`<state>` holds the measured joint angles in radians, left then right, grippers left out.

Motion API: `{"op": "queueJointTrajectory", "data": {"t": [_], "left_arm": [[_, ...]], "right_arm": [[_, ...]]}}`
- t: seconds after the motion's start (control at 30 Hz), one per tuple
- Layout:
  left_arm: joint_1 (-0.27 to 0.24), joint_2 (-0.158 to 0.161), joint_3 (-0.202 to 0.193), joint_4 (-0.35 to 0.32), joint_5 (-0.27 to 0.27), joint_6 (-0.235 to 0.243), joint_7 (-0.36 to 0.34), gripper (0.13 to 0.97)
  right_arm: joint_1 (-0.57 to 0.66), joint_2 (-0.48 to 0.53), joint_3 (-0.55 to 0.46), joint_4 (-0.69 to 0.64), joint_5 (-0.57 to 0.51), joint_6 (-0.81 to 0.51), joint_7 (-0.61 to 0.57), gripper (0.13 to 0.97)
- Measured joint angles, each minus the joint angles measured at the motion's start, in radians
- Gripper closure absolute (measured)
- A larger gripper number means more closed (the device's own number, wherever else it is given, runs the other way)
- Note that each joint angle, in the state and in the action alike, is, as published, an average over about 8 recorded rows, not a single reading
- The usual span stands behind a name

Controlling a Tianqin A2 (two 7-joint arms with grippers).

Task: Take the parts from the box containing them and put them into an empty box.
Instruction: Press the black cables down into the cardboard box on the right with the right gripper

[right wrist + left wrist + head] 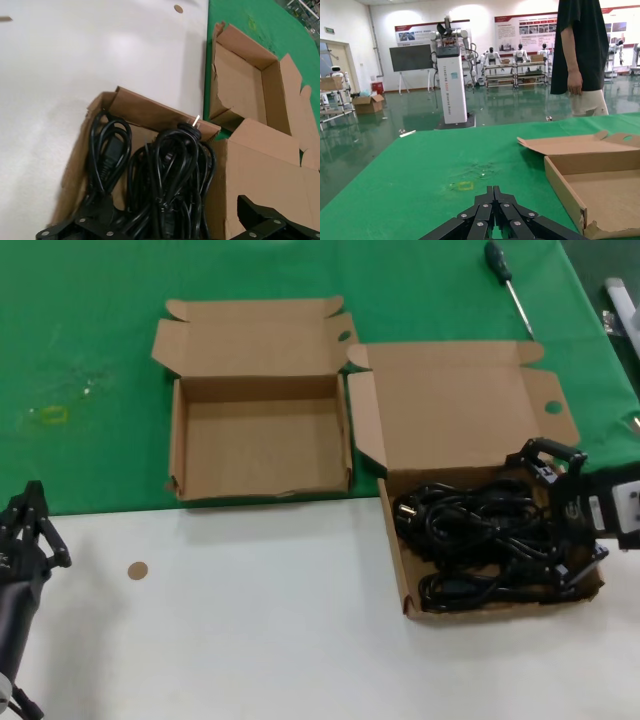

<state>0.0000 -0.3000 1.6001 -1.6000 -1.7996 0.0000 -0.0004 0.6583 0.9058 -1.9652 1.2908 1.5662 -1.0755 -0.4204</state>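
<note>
Black coiled power cords [480,540] fill the tray of the larger cardboard box [460,410], at the right where the green cloth meets the white table. My right gripper [562,512] is open, low over the tray's right end, with its fingers apart on either side of the cord bundle [170,170]. In the right wrist view the gripper [170,227] holds nothing. The smaller box [260,450] stands empty to the left; it also shows in the right wrist view [240,75]. My left gripper [30,525] is shut and parked at the table's front left.
A black-handled screwdriver [505,280] lies on the green cloth [90,330] behind the larger box. A white object [620,300] sits at the far right edge. A small brown disc [137,570] lies on the white table. A person [580,55] stands beyond the table.
</note>
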Motion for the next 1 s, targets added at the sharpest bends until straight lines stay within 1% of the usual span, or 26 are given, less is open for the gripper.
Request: {"op": "queueJointTrajectory", "data": {"t": [0.2, 0.23, 0.5, 0.63, 0.9, 0.93, 1.0], "left_arm": [[0.0, 0.0, 0.0, 0.0, 0.0, 0.0, 0.0, 0.945], [0.0, 0.0, 0.0, 0.0, 0.0, 0.0, 0.0, 0.945], [0.0, 0.0, 0.0, 0.0, 0.0, 0.0, 0.0, 0.945], [0.0, 0.0, 0.0, 0.0, 0.0, 0.0, 0.0, 0.945], [0.0, 0.0, 0.0, 0.0, 0.0, 0.0, 0.0, 0.945], [0.0, 0.0, 0.0, 0.0, 0.0, 0.0, 0.0, 0.945], [0.0, 0.0, 0.0, 0.0, 0.0, 0.0, 0.0, 0.945]], "right_arm": [[0.026, -0.03, -0.006, -0.045, -0.021, 0.008, -0.034, 0.247], [0.029, -0.033, -0.007, -0.052, -0.024, 0.009, -0.04, 0.247], [0.041, -0.051, -0.011, -0.098, -0.037, 0.012, -0.075, 0.413], [0.042, -0.056, -0.012, -0.112, -0.04, 0.013, -0.085, 0.413], [0.043, -0.068, -0.014, -0.129, -0.047, 0.019, -0.093, 0.637], [0.042, -0.069, -0.014, -0.129, -0.048, 0.02, -0.092, 0.637], [0.042, -0.069, -0.014, -0.127, -0.049, 0.021, -0.089, 0.68]]}}
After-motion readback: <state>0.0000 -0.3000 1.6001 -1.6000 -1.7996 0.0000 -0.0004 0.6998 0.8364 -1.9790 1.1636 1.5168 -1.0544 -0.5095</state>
